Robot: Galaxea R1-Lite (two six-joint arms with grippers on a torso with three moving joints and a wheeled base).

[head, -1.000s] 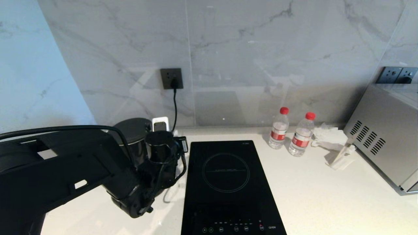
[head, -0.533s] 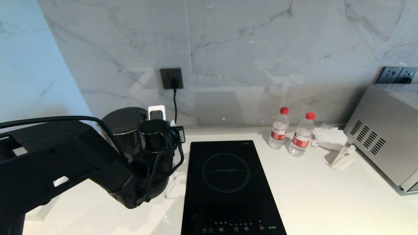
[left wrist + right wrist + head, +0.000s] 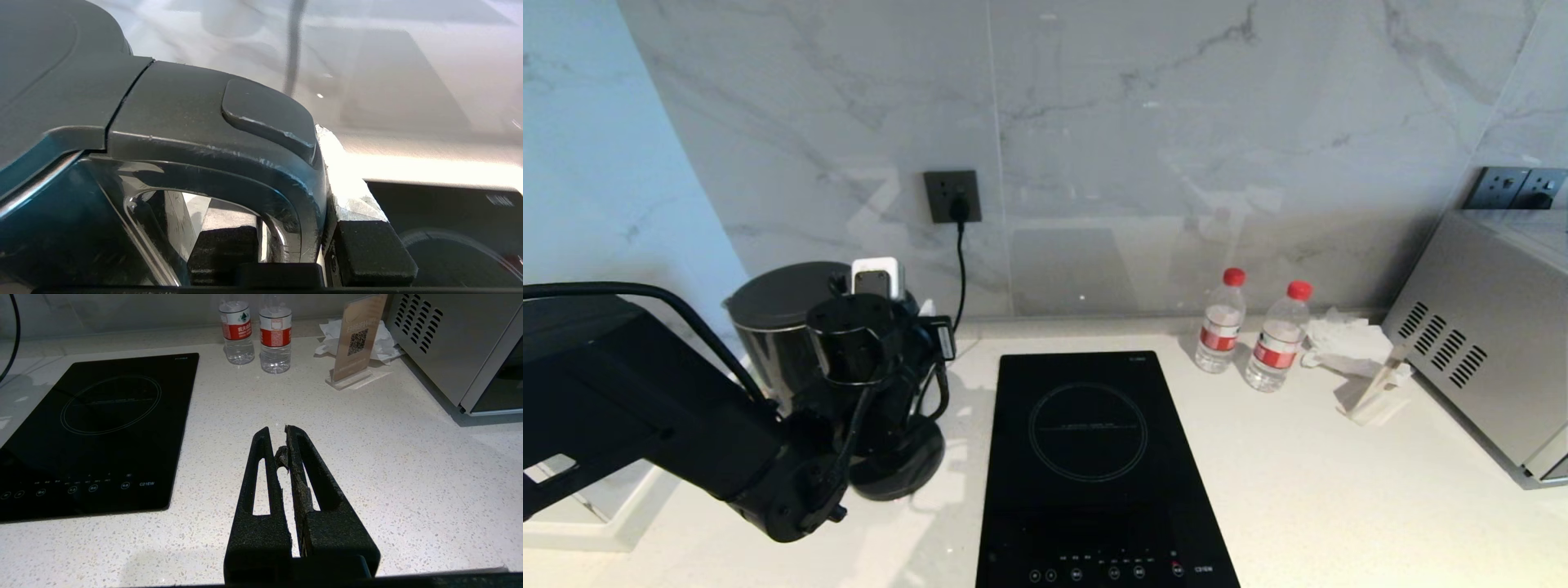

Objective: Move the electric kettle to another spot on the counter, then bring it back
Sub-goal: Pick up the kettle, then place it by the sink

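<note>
The electric kettle (image 3: 776, 322), glossy black with a flat grey lid, hangs at the back left of the counter (image 3: 1323, 490), left of its round base disc (image 3: 903, 467). My left gripper (image 3: 882, 298) is shut on the kettle's loop handle (image 3: 229, 163), with one finger (image 3: 222, 249) inside the loop and the other finger (image 3: 372, 249) outside it. The arm hides the kettle's bottom. My right gripper (image 3: 278, 435) hovers shut and empty over the bare counter (image 3: 388, 465), and it does not show in the head view.
A black induction hob (image 3: 1094, 465) lies mid-counter. Two water bottles (image 3: 1221, 322) (image 3: 1278, 339), crumpled tissue (image 3: 1343, 339) and a sign stand (image 3: 1376, 392) sit at the back right beside a steel oven (image 3: 1486, 343). A plugged cord (image 3: 960, 269) runs from the wall socket (image 3: 952, 196).
My left arm has carried the kettle to the left and a little up, off its base disc, which now shows. The right gripper has not moved.
</note>
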